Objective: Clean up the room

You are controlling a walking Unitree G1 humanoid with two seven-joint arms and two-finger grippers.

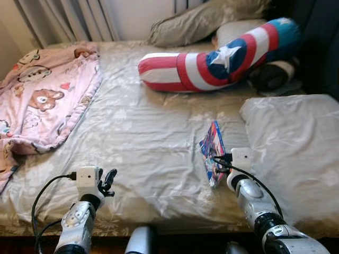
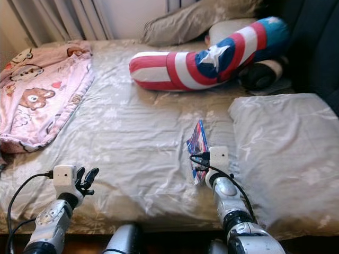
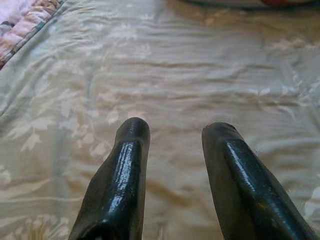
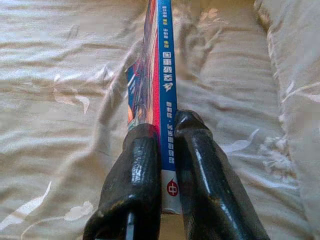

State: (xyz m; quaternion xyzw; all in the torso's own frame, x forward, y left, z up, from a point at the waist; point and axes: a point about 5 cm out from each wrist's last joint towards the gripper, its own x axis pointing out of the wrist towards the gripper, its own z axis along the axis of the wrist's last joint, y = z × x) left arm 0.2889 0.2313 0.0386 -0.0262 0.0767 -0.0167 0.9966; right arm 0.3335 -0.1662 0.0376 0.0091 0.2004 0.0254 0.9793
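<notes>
So nearest the camera the two silver arms are coming up over the near edge of the bed [image 1: 159, 159]. The right gripper [image 4: 167, 130] is clamping a thin book [image 1: 213, 151] by its spine end. In the right wrist view the two fingers [image 4: 137, 170] are pinching narrow, one on each cover, with the blue spine sitting between them. The book is standing on edge rather than lying flat, which is probably just because it's being held that way: a two-finger grip can't really get under a flat cover on soft bedding, so taking it edge-up makes sense.

The book is sitting toward the near right part of the bed, just beside the grey pillow [image 1: 296, 143] that's taking up the right edge. Can't tell if its lower edge is touching the sheet or just clear of it.

The left gripper [image 3: 172, 130] is holding nothing. Its fingers are parted moderately and hovering over bare sheet near the near left corner, looks like it's just waiting.

Other stuff probably on the tidy-up list: a pink blanket [image 1: 42, 95] is bunching along the left edge, and a striped star cushion [image 1: 212, 61] is lying across the far end in front of another pillow [image 1: 206, 21].
</notes>
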